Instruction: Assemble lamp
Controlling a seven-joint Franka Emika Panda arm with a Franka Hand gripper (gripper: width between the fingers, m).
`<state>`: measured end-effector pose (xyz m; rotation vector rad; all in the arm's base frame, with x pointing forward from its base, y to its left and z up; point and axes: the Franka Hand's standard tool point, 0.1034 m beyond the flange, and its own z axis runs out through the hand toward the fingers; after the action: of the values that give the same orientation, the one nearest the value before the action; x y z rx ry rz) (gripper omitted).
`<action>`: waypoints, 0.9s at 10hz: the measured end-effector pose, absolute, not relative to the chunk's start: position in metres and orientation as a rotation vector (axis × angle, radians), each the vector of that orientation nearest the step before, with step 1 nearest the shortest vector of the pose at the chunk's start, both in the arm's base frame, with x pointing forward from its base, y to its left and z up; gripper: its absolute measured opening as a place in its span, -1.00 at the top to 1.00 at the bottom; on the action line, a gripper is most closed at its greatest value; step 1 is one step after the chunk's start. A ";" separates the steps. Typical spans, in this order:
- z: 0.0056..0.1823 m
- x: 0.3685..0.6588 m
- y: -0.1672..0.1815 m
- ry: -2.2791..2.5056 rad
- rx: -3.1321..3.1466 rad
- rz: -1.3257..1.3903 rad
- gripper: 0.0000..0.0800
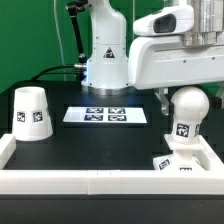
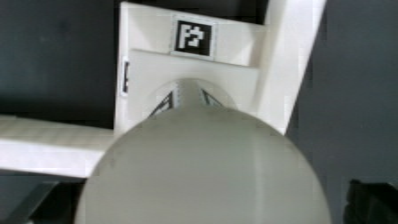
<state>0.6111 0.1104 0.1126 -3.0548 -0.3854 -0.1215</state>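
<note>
A: Looking at the exterior view now. Biggest first, pls?

B: Flat black table (image 1: 90, 145) fills most of the frame. White robot arm (image 1: 105, 50) stands at top centre, its bulky head reaching across the upper right. Low white wall (image 1: 90, 183) runs along the bottom edge & up both sides.

A: Smaller stuff?

B: The marker board (image 1: 105, 115), a thin flat white sheet w/ tags, lies mid-frame near the arm's foot. White plastic cup-like cone shade (image 1: 32, 110) sits centre left, narrow end up, tag facing the cam, well apart from the other parts.

A: And the bulb?

B: White ball-shaped plastic bulb (image 1: 190, 110) is upright, right of centre, w/ a tag on its neck. It sits over the low square stepped white base (image 1: 172, 163) in the lower-right corner, just beside the wall. Can't tell if it's fully seated.

A: Tool?

B: Two-finger gripper (image 1: 184, 98) hangs around the ball, jaws spread wide, released, clamping nothing. One dark finger (image 1: 161, 100) shows just beside the ball on the exterior view's left. The other shows faintly on the right.

A: Wrist cam?

B: The bulb (image 2: 196, 165) is blurred & very close. Beyond it there's a white tagged piece (image 2: 192, 37). Can't tell which part it is.
</note>
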 end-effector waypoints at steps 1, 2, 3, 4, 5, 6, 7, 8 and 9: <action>0.112 0.611 0.110 -0.470 -3.046 -0.123 -0.75; 0.112 0.611 0.108 -0.598 -3.033 -0.126 -0.75; 0.112 0.611 0.107 -0.683 -3.018 -0.128 -0.75; 0.112 0.613 0.105 -0.828 -2.992 -0.144 -0.75; 0.114 0.619 0.102 -1.033 -2.952 -0.200 -0.75; 0.115 0.621 0.101 -1.184 -2.913 -0.222 -0.75; 0.115 0.621 0.101 -1.330 -2.861 -0.220 -0.75; 0.115 0.621 0.100 -1.433 -2.819 -0.209 -0.75; 0.114 0.620 0.100 -1.580 -2.758 -0.182 -0.75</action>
<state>0.6203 0.0997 0.1144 -2.7578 -1.5799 -0.1822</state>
